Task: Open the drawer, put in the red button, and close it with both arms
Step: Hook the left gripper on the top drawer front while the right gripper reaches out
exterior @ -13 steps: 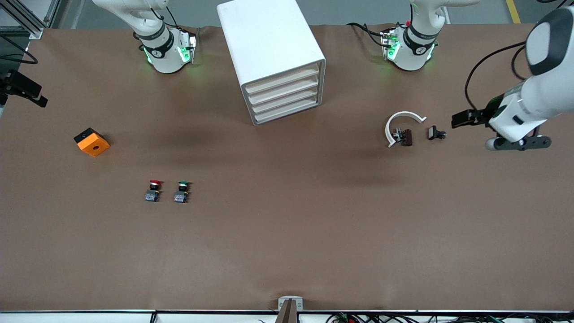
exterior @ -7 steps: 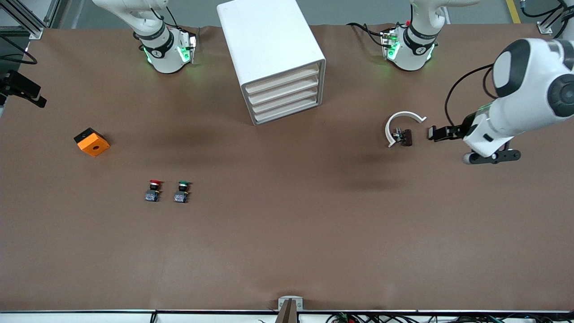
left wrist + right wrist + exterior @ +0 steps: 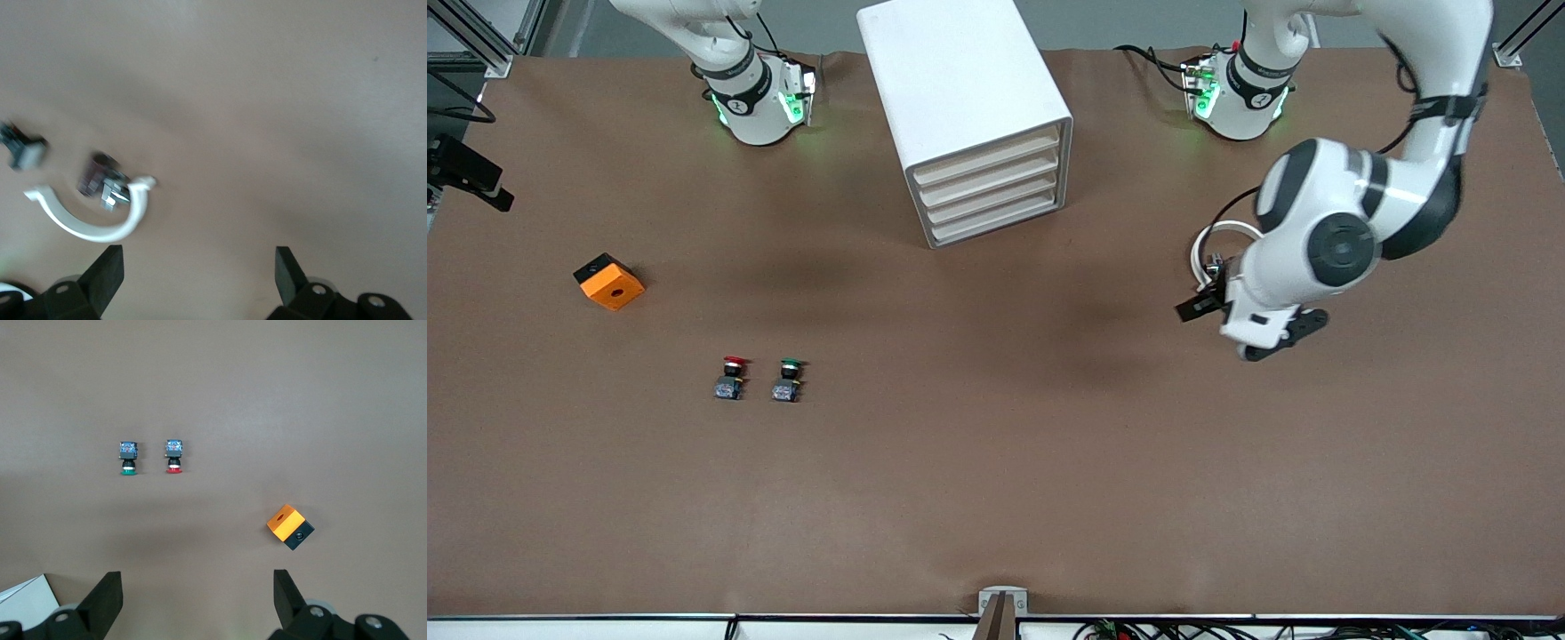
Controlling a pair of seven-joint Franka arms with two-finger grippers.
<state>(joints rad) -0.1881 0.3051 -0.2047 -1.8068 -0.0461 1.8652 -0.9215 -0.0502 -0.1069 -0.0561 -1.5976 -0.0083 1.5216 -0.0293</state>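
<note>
Front view: the job has hardly begun – nothing is done yet.
Orange block (image 3: 608,281): sits on the desk (image 3: 996,498) toward the right arm's end; not part of the job.
Red button (image 3: 732,377): stands on the desk, just beside its green twin (image 3: 787,379), well apart from the drawers.
Right end effector (image 3: 198,600): up high over the desk, waiting, fingers spread wide, holding nothing.
Drawer box (image 3: 967,114): all drawers look shut – one must be pulled open first.
Left end effector (image 3: 1199,307): over the white ring (image 3: 1209,250), fingers spread, empty.
Left to do: open a drawer, pick up the button, drop it in, push shut.
</note>
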